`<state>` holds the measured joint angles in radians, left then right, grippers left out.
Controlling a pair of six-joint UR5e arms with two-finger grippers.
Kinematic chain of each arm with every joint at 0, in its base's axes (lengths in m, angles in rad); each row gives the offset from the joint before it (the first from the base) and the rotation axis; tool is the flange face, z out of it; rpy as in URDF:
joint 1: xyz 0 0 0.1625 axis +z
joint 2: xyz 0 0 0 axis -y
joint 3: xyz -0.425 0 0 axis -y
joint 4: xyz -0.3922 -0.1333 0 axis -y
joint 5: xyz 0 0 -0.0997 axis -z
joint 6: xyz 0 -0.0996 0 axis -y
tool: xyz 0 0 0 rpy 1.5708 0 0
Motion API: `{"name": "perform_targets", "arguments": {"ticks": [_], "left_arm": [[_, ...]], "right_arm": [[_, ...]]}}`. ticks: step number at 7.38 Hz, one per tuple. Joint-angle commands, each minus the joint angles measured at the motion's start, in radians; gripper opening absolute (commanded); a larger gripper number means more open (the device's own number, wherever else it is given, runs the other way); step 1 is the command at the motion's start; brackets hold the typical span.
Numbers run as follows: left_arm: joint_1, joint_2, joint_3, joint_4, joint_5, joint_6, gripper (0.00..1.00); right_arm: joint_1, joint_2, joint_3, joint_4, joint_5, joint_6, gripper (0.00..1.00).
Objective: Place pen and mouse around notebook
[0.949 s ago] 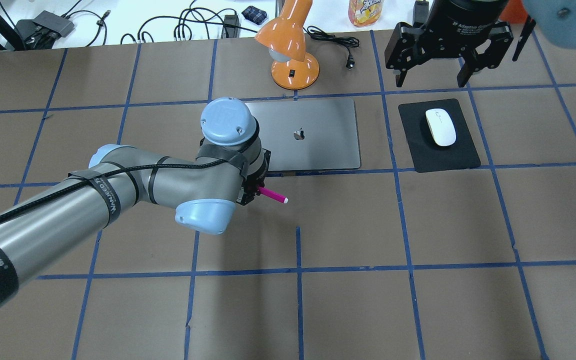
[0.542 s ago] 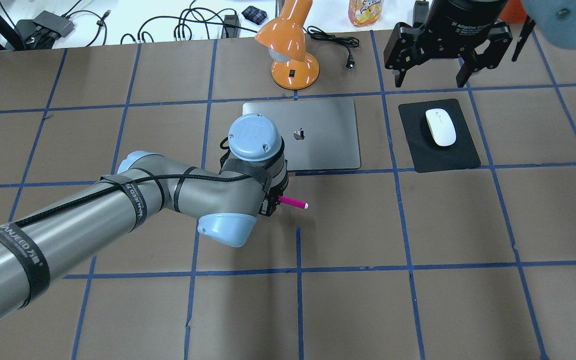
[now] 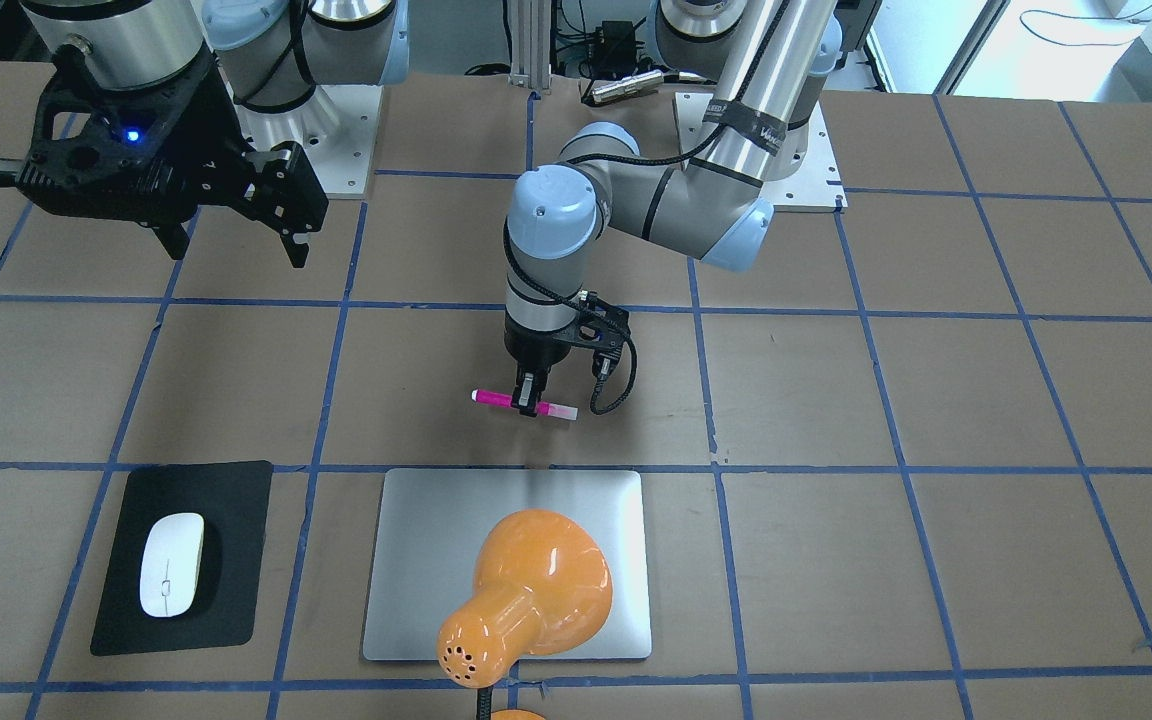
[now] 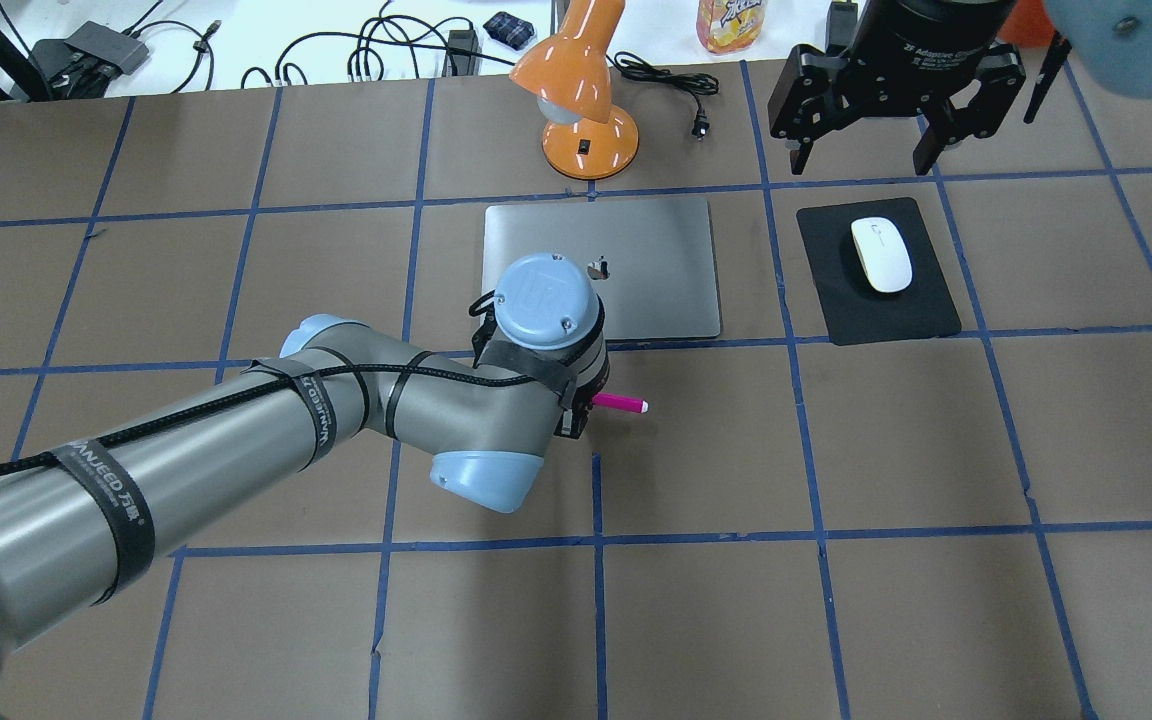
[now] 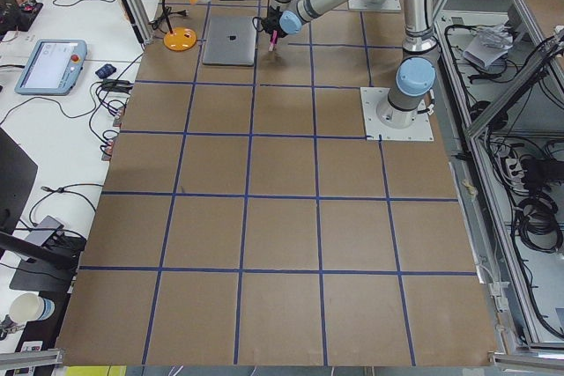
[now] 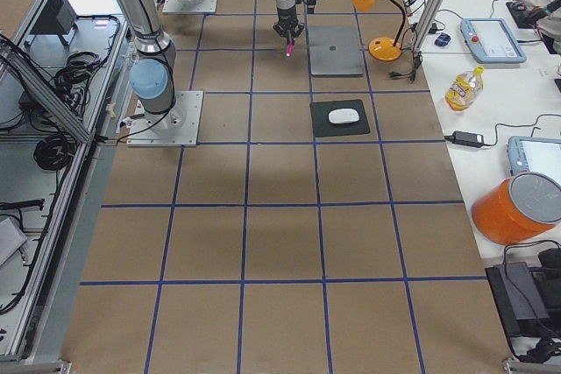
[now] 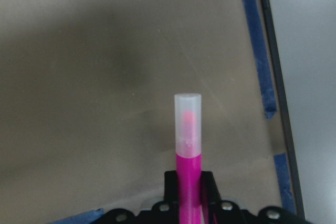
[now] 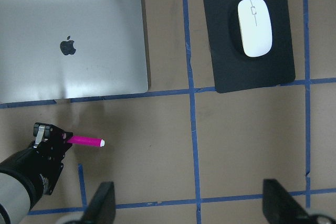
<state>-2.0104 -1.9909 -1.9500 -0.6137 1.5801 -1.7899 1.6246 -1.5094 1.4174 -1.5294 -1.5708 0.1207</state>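
Observation:
My left gripper (image 3: 534, 407) is shut on the magenta pen (image 3: 502, 400), which it holds level, its pale cap (image 7: 187, 121) pointing away from the wrist. The pen (image 4: 622, 403) is over the brown table, just on the robot's side of the silver notebook (image 4: 661, 275), near the middle of that edge. The white mouse (image 4: 881, 254) lies on a black pad to the notebook's right. High up, on the robot's side of the mouse, my right gripper (image 4: 861, 150) is open and empty. The right wrist view shows the notebook (image 8: 105, 24), the mouse (image 8: 255, 27) and the pen (image 8: 86, 141) from above.
The black pad (image 4: 901, 312) lies under the mouse. An orange desk lamp (image 4: 581, 95) stands at the notebook's far edge, its cord and plug (image 4: 698, 125) trailing right. Cables and a bottle (image 4: 731, 22) sit on the white bench beyond. Blue tape lines grid the table.
My left arm has carried the pen rightward along the notebook's near edge, still gripping it. The right gripper, the mouse and the notebook have not moved.

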Motion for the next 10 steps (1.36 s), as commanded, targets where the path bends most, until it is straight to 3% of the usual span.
{"name": "perform_targets", "arguments": {"ticks": [1,3,6,10], "left_arm": [[-0.019,-0.008,0.0,0.008,-0.012,-0.01,0.13],[-0.022,-0.009,0.0,0.009,-0.017,-0.006,1.0],[-0.001,0.043,0.003,-0.011,-0.006,0.274,1.0],[0.189,0.147,0.003,-0.194,-0.002,0.799,1.0]], "right_arm": [[0.0,0.0,0.0,0.0,0.0,0.001,1.0],[0.0,0.0,0.0,0.0,0.0,0.001,1.0],[0.0,0.0,0.0,0.0,0.0,0.001,1.0],[0.0,0.0,0.0,0.0,0.0,0.001,1.0]]}}
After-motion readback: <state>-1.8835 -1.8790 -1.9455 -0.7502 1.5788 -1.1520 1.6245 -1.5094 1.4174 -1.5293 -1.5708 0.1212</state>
